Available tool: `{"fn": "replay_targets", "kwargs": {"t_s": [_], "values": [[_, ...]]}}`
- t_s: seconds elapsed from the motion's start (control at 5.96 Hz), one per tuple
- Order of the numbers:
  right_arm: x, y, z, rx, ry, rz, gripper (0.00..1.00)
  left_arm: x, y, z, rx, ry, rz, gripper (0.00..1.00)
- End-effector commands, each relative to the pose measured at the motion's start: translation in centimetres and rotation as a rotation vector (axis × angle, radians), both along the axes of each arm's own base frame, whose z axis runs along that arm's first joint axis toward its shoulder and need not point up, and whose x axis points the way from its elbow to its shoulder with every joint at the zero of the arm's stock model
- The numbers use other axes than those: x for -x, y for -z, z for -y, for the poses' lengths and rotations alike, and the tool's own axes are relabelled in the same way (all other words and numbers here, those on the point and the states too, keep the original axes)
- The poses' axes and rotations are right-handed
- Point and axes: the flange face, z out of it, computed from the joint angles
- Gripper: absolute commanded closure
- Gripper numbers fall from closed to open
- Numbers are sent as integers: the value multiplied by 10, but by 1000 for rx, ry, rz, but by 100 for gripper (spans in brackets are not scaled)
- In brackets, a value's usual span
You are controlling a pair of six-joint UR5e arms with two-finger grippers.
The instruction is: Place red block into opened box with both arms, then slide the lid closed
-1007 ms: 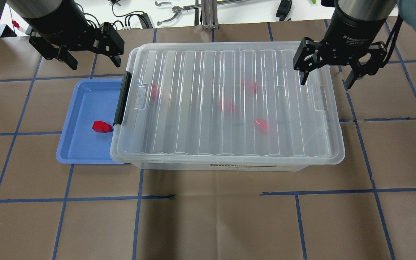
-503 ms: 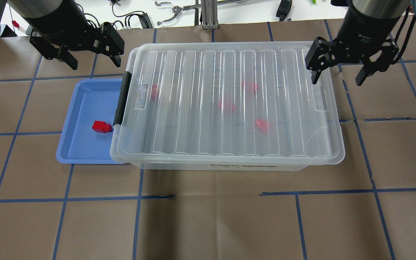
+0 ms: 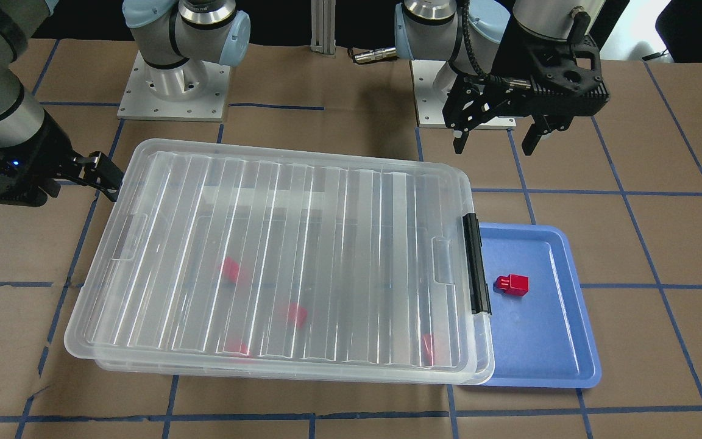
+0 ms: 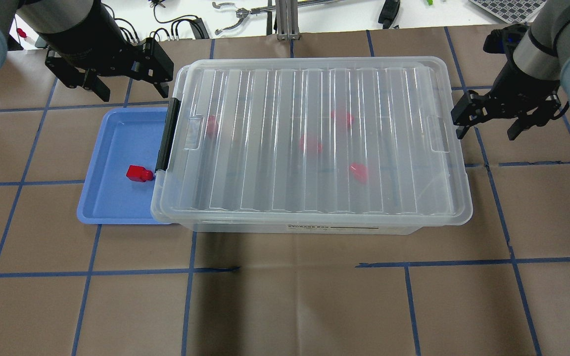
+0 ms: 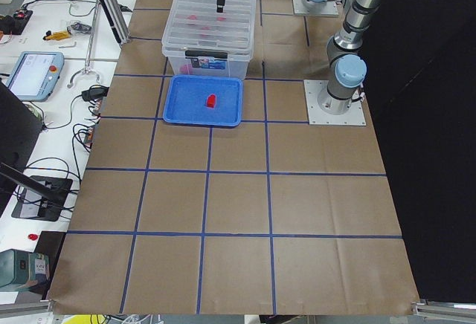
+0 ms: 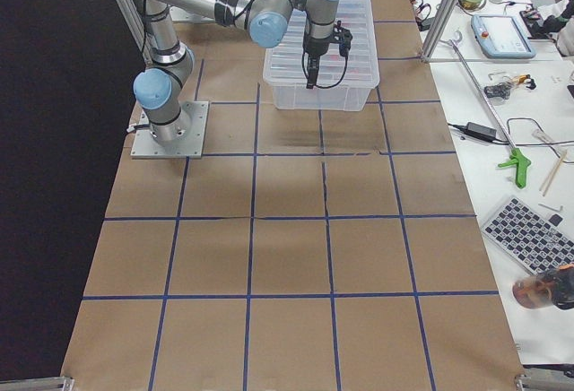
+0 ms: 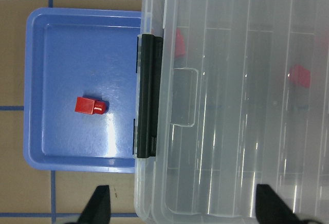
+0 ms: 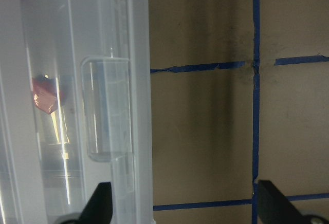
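Note:
One red block lies in the blue tray, beside the black bar of the box. The ridged clear lid lies over the box and overhangs the tray's edge. Several more red blocks show blurred through the lid. My left gripper hangs open and empty high above the box's left end, beside the tray. Just off the box's right short end, level with the lid's notch, my right gripper is open and holds nothing.
Brown paper with a blue tape grid covers the table. Cables and hand tools lie on the white bench beyond the far edge. The arm bases stand behind the box.
My right gripper has moved right and toward the near side, from over the lid's far right corner to beside the box's right end. The left gripper has barely shifted.

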Motion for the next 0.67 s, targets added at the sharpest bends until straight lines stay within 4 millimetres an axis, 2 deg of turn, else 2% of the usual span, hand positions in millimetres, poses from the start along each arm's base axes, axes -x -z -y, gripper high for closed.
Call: {"fn": "replay_targets", "kwargs": {"t_s": [0.0, 0.5], "values": [[-1, 25, -5, -42, -3, 11, 0, 1, -1, 0, 4, 2, 0, 2], [2, 40, 3, -50, -7, 12, 0, 1, 1, 0, 1, 2, 0, 2]]}}
